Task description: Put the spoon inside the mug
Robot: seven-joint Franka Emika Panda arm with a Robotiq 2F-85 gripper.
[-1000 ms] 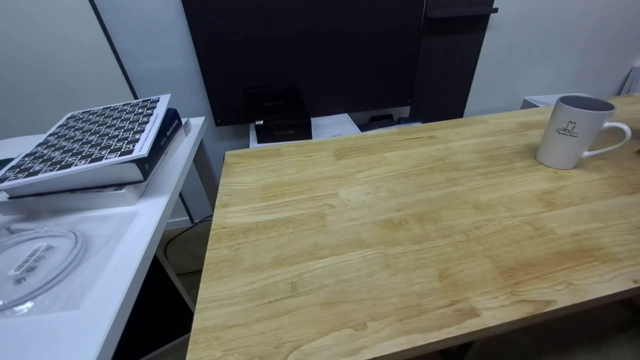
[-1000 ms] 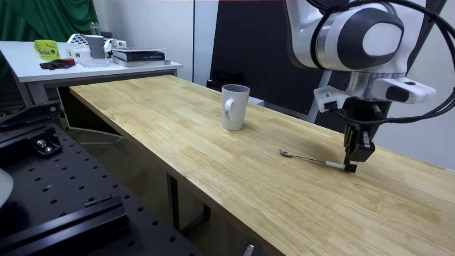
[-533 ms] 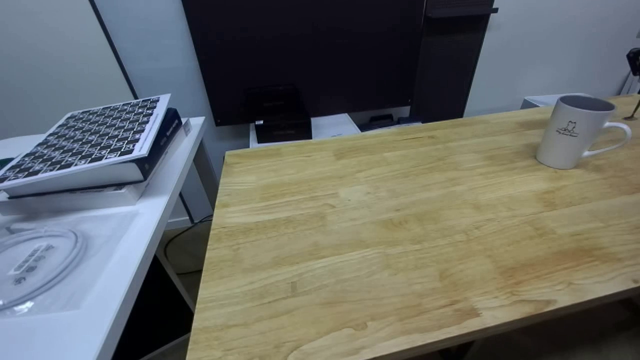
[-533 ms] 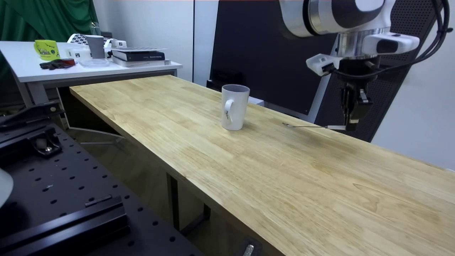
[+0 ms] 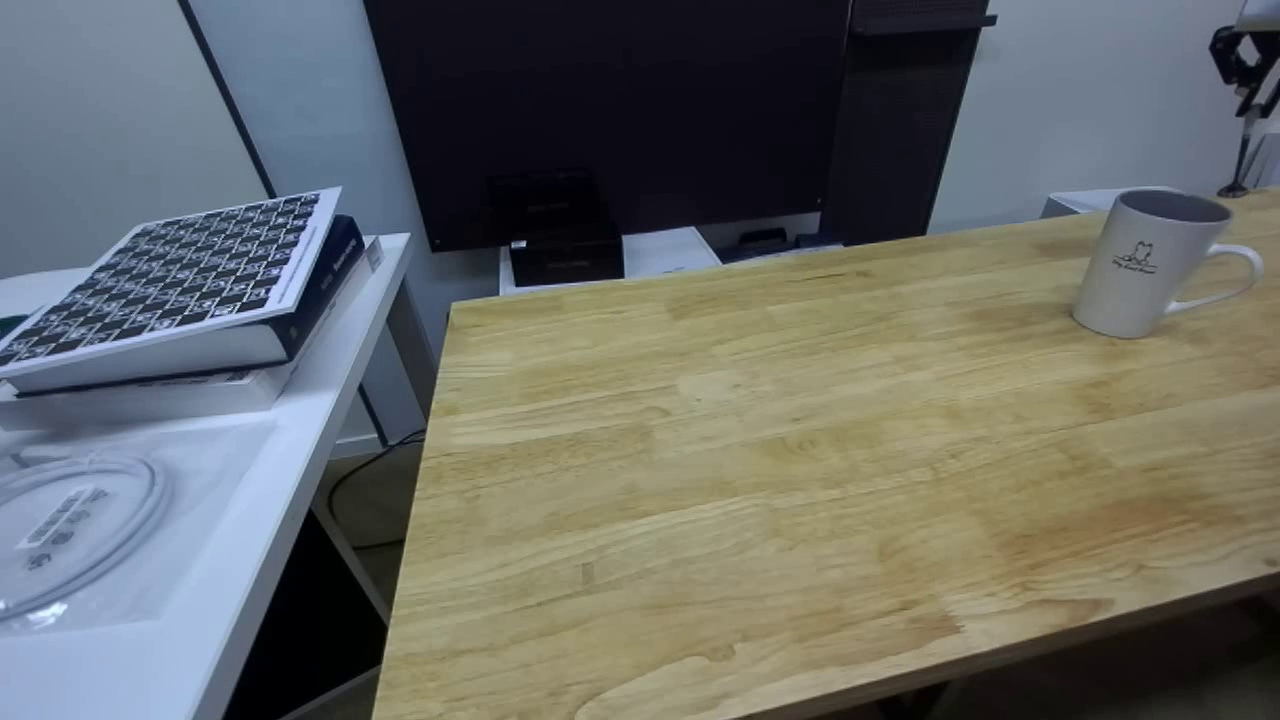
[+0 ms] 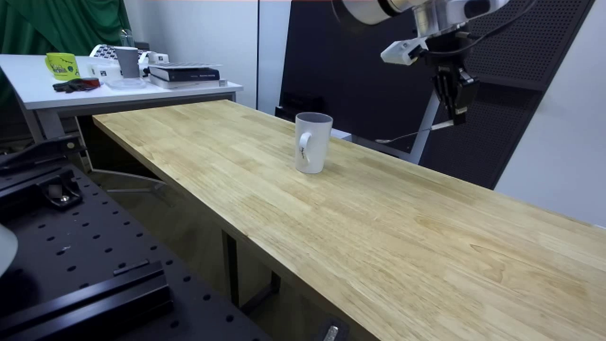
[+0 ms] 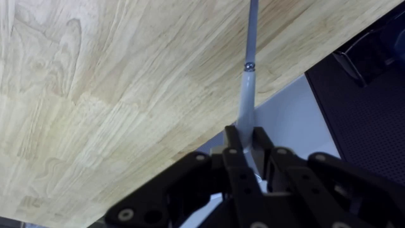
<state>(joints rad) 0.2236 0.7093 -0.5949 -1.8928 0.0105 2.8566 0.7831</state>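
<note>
The white mug with small dark print stands upright on the wooden table in both exterior views [image 5: 1145, 265] [image 6: 318, 147]. My gripper [image 6: 457, 119] is shut on the white end of the spoon's handle [image 6: 441, 125], in the air right of the mug and higher than its rim. The spoon tilts, its bowl end lower and pointing toward the mug, apart from it. In the wrist view the fingertips [image 7: 245, 136] pinch the white handle [image 7: 247, 98]. The bowl and the mug are out of that view. The gripper [image 5: 1255, 95] and spoon [image 5: 1241, 162] also show at an exterior view's right edge.
The wooden table [image 6: 378, 237] runs under the mug. A dark screen [image 6: 350, 71] stands behind it. A white side table [image 5: 250, 500] holds books [image 5: 180, 280] and a bagged cable [image 5: 80, 530]. A black perforated bench [image 6: 118, 246] lies in the foreground.
My gripper has lifted the spoon off the table and moved up and toward the mug. The spoon has tilted, bowl end down. The mug has not moved.
</note>
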